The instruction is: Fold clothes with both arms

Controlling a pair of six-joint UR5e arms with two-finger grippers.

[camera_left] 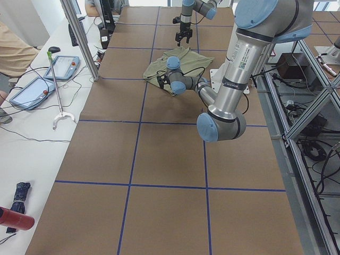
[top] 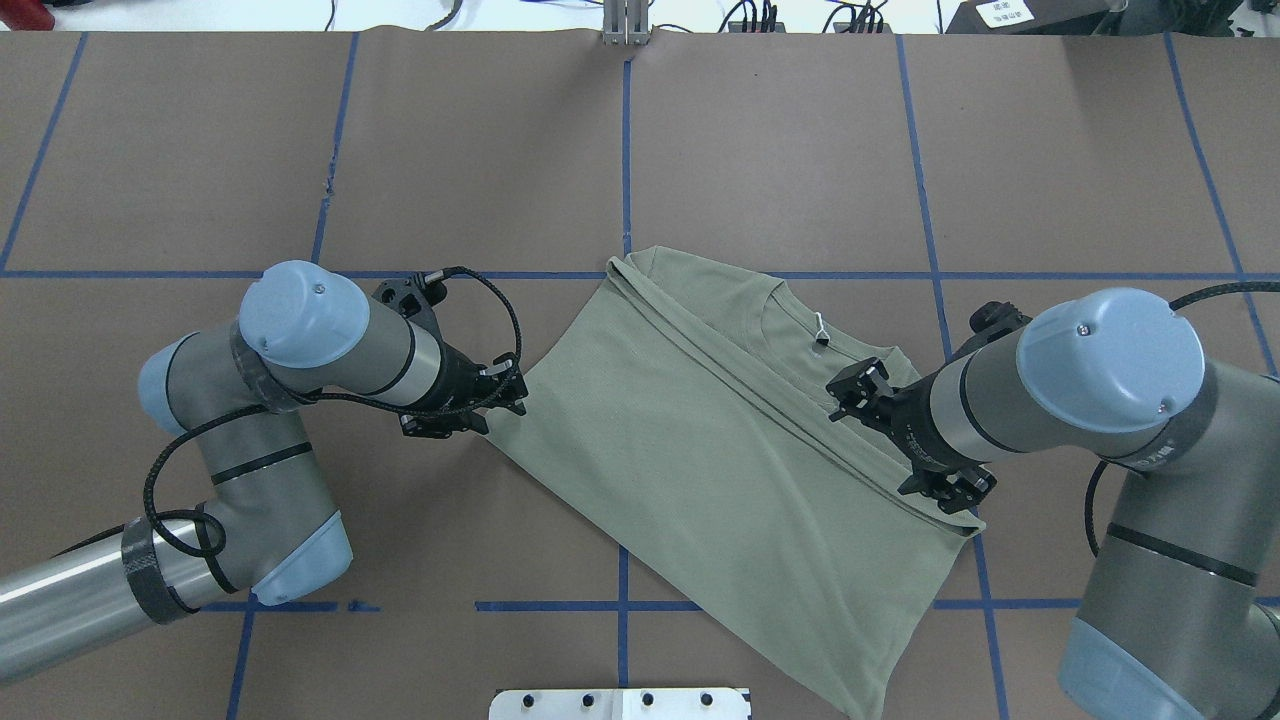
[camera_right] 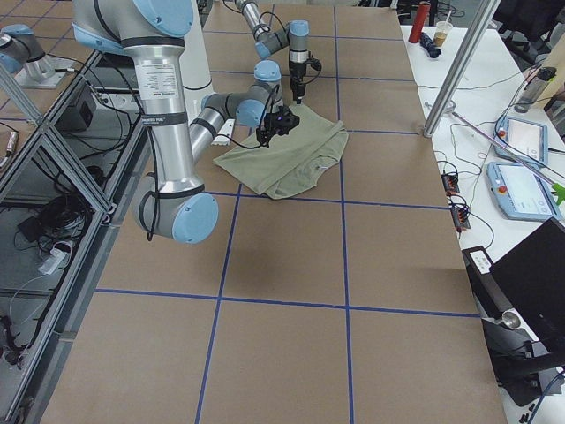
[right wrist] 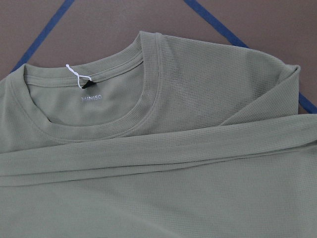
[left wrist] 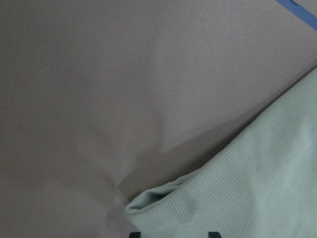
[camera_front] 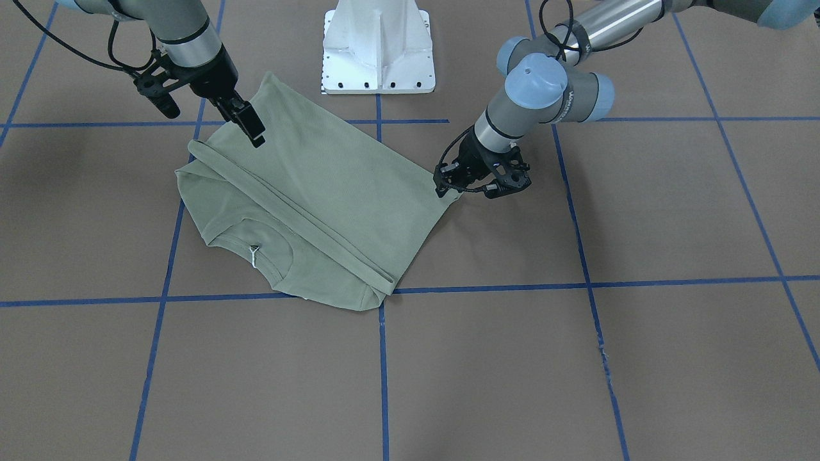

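The sage-green shirt (camera_front: 320, 192) (top: 700, 440) lies flat and slanted on the brown table, folded, with a strip of its body laid across it. Its round collar (right wrist: 143, 104) and white neck tag (right wrist: 79, 79) face up. My left gripper (top: 495, 400) (camera_front: 448, 186) is low at the shirt's hem corner. The left wrist view shows that corner (left wrist: 163, 198) between the two spread fingertips (left wrist: 133, 234), so it is open. My right gripper (camera_front: 253, 131) (top: 845, 385) hovers over the shoulder end near the collar, open as far as I can see, holding nothing.
The white pedestal base (camera_front: 378, 48) stands just behind the shirt. Blue tape lines (camera_front: 596, 282) grid the table. Beyond the far table edge there are a metal pole (camera_left: 79, 37), tablets (camera_left: 29, 90) and a seated person (camera_left: 13, 48).
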